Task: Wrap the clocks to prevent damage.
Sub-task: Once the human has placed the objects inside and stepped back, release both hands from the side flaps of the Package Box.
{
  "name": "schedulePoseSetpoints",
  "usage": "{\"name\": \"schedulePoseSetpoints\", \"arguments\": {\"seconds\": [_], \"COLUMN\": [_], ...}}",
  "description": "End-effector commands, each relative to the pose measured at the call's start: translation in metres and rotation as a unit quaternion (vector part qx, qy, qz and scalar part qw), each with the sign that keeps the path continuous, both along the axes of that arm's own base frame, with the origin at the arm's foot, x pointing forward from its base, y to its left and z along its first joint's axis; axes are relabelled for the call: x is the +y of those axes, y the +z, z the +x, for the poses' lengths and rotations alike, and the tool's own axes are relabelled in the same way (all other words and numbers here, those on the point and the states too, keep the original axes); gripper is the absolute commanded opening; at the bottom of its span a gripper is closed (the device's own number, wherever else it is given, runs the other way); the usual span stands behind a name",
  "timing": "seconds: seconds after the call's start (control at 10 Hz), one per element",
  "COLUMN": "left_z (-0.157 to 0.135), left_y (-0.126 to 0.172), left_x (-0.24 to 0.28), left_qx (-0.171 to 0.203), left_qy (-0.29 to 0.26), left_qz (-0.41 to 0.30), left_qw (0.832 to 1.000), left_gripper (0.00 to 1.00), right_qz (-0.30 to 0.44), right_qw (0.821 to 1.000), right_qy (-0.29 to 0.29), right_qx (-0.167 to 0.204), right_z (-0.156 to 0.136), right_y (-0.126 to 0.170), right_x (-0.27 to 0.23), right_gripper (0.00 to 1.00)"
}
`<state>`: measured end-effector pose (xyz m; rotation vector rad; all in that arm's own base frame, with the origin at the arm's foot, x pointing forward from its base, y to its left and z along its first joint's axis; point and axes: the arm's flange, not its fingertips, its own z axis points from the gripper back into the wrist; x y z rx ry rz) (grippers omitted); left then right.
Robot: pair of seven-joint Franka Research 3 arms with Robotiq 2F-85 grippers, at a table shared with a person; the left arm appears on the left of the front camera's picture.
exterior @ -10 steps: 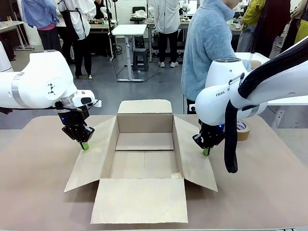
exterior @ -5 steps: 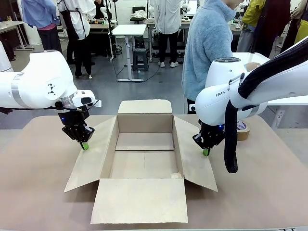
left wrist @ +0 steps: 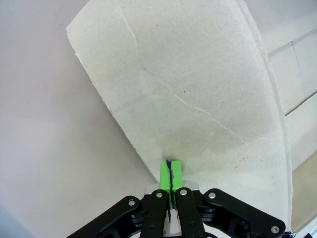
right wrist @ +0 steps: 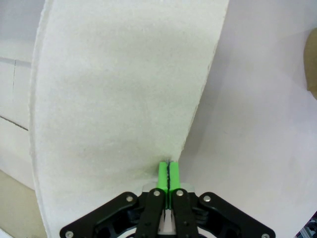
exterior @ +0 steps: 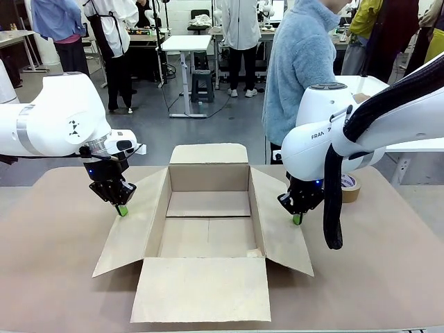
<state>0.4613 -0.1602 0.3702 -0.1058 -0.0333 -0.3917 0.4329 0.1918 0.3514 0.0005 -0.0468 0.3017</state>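
Front view, centre of frame: an open brown cardboard box (exterior: 208,178) sits on the tan table (exterior: 48,263) with all four flaps spread outward. The left gripper (exterior: 122,209) stands over the outer edge of the flap at picture left (exterior: 132,236). The right gripper (exterior: 297,219) stands over the outer edge of the flap at picture right (exterior: 281,236).

In the left wrist view, at bottom centre, I read the two green pads (left wrist: 165,173) as pressed together with nothing between them. Their tips meet the flap right at its edge, beside bare table.

The right wrist view, bottom centre, gives the same reading: pads (right wrist: 162,173) closed on each other, their tips at the flap's rim.

At right of the front view, a roll of brown tape (exterior: 350,186) lies on the table behind the right arm. A person in a light blue fleece (exterior: 302,62) stands at the far side, upper centre-right. Where the clocks lie I cannot tell.
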Motion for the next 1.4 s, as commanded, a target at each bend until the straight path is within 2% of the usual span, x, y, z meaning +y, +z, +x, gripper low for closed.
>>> {"name": "schedulePoseSetpoints", "arguments": {"seconds": [0.0,1.3], "left_z": [-0.0003,-0.0003], "left_y": [-0.0008,-0.0008], "left_x": [0.0016,0.0016], "left_qx": [-0.001,-0.001], "left_qy": [-0.001,-0.001], "left_qz": [0.005,0.005], "left_qw": [1.000,1.000], "left_gripper": [0.00,0.00], "right_qz": [0.000,0.000], "right_qw": [1.000,1.000], "right_qy": [-0.008,-0.008], "right_qx": [0.000,0.000], "right_z": [-0.0015,-0.0015], "right_y": [-0.0006,-0.0006], "right_x": [0.0000,0.0000], "right_gripper": [0.01,0.01]}}
